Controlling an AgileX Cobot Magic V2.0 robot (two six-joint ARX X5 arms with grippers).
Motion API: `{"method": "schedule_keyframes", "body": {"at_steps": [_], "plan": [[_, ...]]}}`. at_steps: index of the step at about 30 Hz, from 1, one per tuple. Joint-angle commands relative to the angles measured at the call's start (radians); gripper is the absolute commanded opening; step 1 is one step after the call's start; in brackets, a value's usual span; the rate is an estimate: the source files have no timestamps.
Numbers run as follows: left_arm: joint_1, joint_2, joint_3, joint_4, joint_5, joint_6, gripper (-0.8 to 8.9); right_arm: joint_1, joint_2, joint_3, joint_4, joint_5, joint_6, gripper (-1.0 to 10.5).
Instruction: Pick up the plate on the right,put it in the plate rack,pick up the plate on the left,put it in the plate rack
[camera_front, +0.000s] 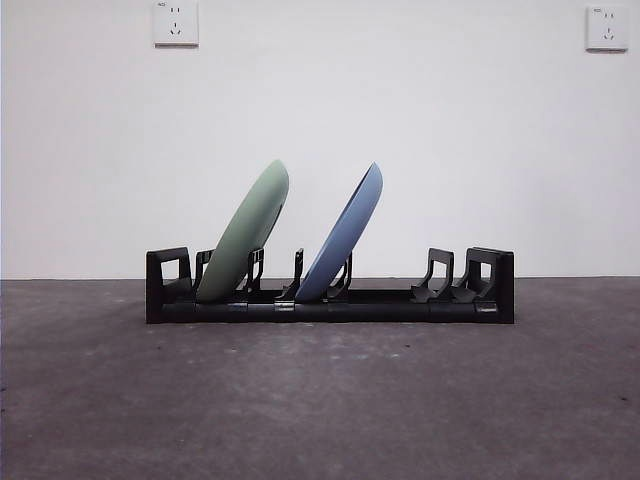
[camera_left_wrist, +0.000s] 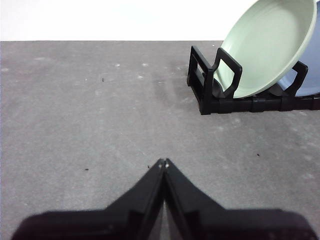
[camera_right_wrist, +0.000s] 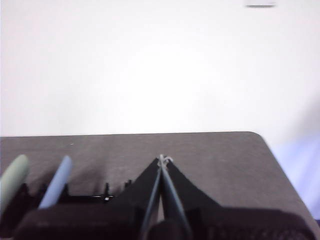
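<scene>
The black plate rack (camera_front: 330, 300) stands across the middle of the table. A pale green plate (camera_front: 245, 232) leans in its left slots and a blue plate (camera_front: 345, 235) leans in the slots just right of it. Neither arm shows in the front view. My left gripper (camera_left_wrist: 163, 163) is shut on nothing, low over bare table, with the rack's end (camera_left_wrist: 210, 82) and the green plate (camera_left_wrist: 270, 45) off to one side. My right gripper (camera_right_wrist: 162, 160) is also shut and empty, above the rack, with the edges of the green plate (camera_right_wrist: 12, 180) and blue plate (camera_right_wrist: 55, 182) beside it.
The grey table (camera_front: 320, 400) stretches in front of the rack. A white wall with two sockets (camera_front: 176, 22) stands behind. The right wrist view shows the table's rounded far corner (camera_right_wrist: 257, 137).
</scene>
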Motion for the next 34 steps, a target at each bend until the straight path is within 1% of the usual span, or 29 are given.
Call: {"method": "schedule_keyframes", "body": {"at_steps": [1,5,9,15,20,23,27,31,34], "plan": [[0.003,0.000,-0.011,0.008,-0.003,-0.010,-0.04,-0.035,-0.081,-0.102,0.031,0.005,0.010,0.0],[0.003,0.000,-0.011,0.008,-0.003,-0.010,-0.04,-0.071,-0.242,-0.335,0.160,0.029,0.008,0.0],[0.003,0.000,-0.011,0.008,-0.003,-0.010,-0.04,-0.074,-0.378,-0.582,0.311,0.026,0.014,0.0],[0.003,0.000,-0.011,0.008,-0.003,-0.010,-0.04,-0.074,-0.543,-0.919,0.494,0.026,0.014,0.0],[0.003,0.000,-0.011,0.008,-0.003,-0.010,-0.04,-0.074,-0.646,-1.154,0.621,0.027,0.016,0.0],[0.003,0.000,-0.011,0.008,-0.003,-0.010,-0.04,-0.074,-0.694,-1.261,0.673,0.028,0.040,0.0],[0.003,0.000,-0.011,0.008,-0.003,-0.010,-0.04,-0.074,-0.744,-1.364,0.705,0.029,0.042,0.0],[0.003,0.000,-0.011,0.008,-0.003,-0.010,-0.04,-0.074,-0.782,-1.442,0.724,0.026,0.043,0.0],[0.003,0.000,-0.011,0.008,-0.003,-0.010,-0.04,-0.074,-0.806,-1.485,0.724,0.026,0.064,0.0]]}}
